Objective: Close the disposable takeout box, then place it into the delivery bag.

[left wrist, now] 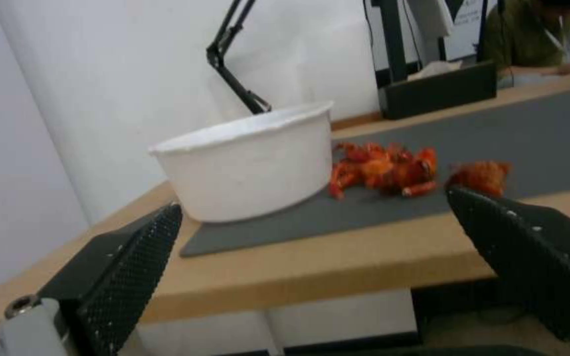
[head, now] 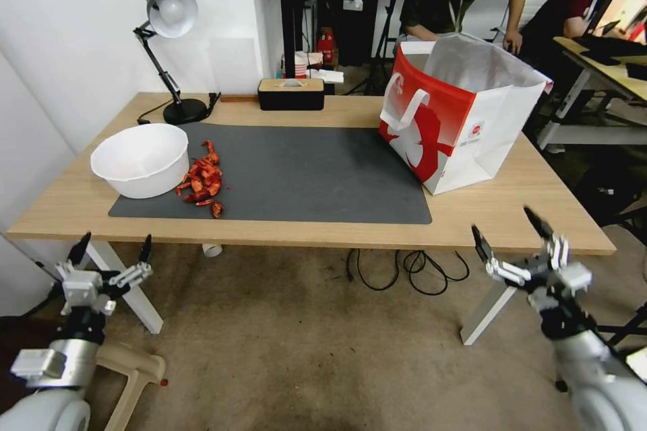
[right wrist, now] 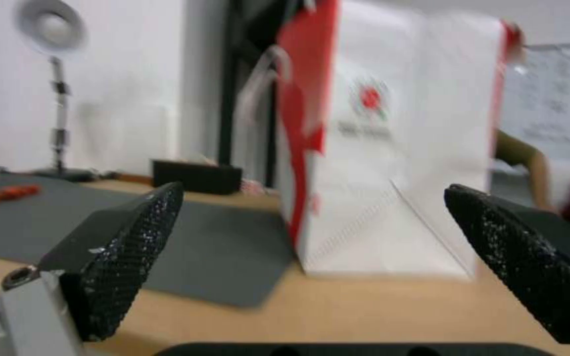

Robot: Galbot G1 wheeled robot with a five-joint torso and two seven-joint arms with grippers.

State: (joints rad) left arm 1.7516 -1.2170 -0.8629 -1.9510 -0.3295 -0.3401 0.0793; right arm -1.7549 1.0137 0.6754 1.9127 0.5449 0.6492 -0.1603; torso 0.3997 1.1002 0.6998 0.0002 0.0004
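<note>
The delivery bag (head: 458,114) stands open at the right end of the wooden table (head: 323,232), red front with a white figure, white sides and strap handles; its white side (right wrist: 397,173) faces the right wrist view. The disposable takeout box is out of view. My left gripper (head: 113,248) hangs open in front of and above the table's front left edge, empty, pointing toward the white bowl (left wrist: 249,160). My right gripper (head: 509,229) is open and empty just in front of the table's front right edge, short of the bag. Its fingers (right wrist: 120,247) frame the bag.
A white round bowl (head: 143,158) and a pile of red crayfish pieces (head: 202,182) sit at the left of the grey mat (head: 303,175). A desk lamp (head: 168,47) and a black tissue box (head: 291,93) stand at the back. Cables (head: 404,266) hang under the table.
</note>
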